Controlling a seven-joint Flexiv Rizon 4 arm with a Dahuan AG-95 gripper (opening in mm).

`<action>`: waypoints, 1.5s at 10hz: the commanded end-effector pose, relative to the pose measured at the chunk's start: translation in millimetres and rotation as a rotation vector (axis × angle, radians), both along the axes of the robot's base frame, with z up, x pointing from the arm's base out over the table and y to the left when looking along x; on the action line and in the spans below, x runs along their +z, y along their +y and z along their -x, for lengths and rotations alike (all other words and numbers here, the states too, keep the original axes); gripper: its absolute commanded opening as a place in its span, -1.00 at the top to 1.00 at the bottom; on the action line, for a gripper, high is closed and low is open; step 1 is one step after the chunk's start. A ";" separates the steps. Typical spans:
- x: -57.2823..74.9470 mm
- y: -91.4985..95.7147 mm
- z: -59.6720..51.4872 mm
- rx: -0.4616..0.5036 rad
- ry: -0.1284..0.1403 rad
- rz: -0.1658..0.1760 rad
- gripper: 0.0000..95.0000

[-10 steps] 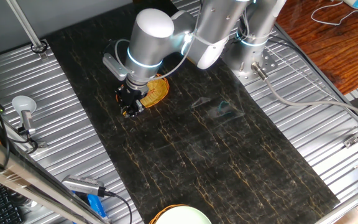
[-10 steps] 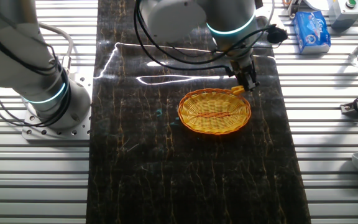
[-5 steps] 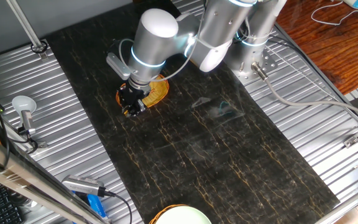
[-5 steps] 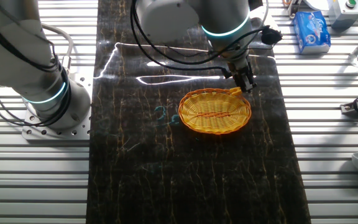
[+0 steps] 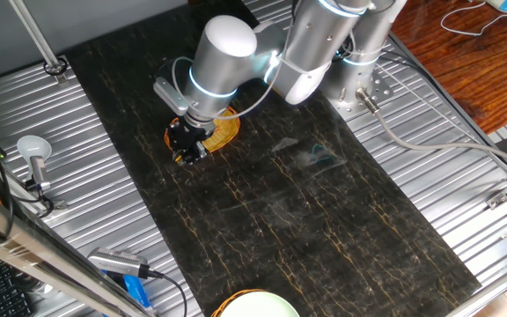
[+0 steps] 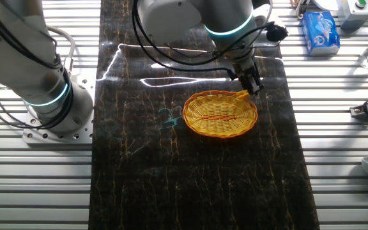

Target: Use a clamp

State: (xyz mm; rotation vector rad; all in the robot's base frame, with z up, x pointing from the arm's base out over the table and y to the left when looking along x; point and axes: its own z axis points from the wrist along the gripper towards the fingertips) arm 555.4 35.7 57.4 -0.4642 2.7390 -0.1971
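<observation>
**Gripper works a small clip at the basket's rim**

One fixed view: the arm reaches over the dark mat (image 5: 262, 220), its gripper (image 5: 186, 150) low at the near edge of the woven basket (image 5: 223, 128), most of which it hides. A fleck of yellow-orange shows at the black fingertips; whether this is the clamp or basket weave cannot be told here, nor how far the fingers are parted.

The other fixed view: the basket (image 6: 220, 114) lies whole and oval on the mat (image 6: 190, 185), and the gripper (image 6: 255, 88) stands at its far right rim. The clamp (image 6: 244, 94), a tiny yellow-orange piece, sits right at the fingertips, touching or just beside the rim. The fingers look narrow, apparently pinching it, though the grip itself is too small to confirm.

Judged from both views, the step is seating the clip on the rim. Doing it well means squeezing the prongs fully apart, moving squarely onto the weave, and releasing gently. The light basket may slide or tip if pushed sideways.
</observation>
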 end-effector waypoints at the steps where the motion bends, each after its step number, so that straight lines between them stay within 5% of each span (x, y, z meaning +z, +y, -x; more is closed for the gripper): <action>1: 4.2 -0.9 -0.1 -0.002 -0.002 -0.002 1.00; 3: 8.5 -0.3 -4.1 -0.013 -0.013 -0.008 1.00; 9: 12.0 1.8 -9.3 -0.045 -0.112 -0.022 1.00; 14: 12.5 2.6 -10.8 -0.045 -0.123 -0.014 1.00; 15: 13.3 3.3 -12.2 -0.047 -0.126 0.016 1.00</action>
